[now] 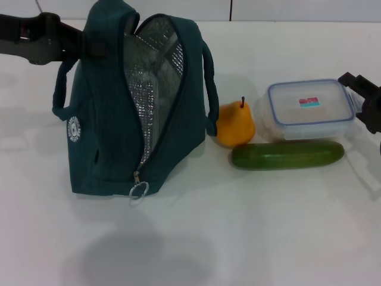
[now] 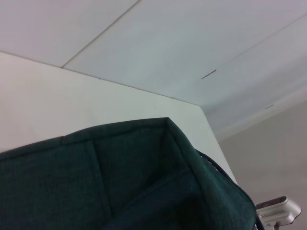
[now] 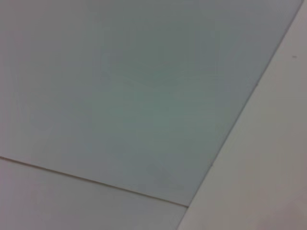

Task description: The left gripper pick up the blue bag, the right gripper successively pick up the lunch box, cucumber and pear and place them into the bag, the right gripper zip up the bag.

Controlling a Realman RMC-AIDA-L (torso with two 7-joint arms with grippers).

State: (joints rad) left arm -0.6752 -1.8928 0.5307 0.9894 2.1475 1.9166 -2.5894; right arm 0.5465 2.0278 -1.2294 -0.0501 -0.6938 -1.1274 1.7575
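Note:
The blue bag (image 1: 107,137) stands upright on the white table (image 1: 238,232), left of centre, with its mouth unzipped and the silver lining showing. My left gripper (image 1: 88,43) reaches in from the far left and is shut on the bag's top edge; the lower part of the left wrist view is filled with the bag's (image 2: 120,182) fabric. Right of the bag lie the pear (image 1: 235,125), the cucumber (image 1: 287,155) in front, and the lunch box (image 1: 309,110) behind it. My right gripper (image 1: 362,100) is open at the lunch box's right end. The right wrist view shows only pale panels.
The zipper's ring pull (image 1: 138,189) hangs at the bag's front bottom corner. One loop handle (image 1: 207,71) droops on the bag's right side, close to the pear. Bare table spreads in front of the bag and the food.

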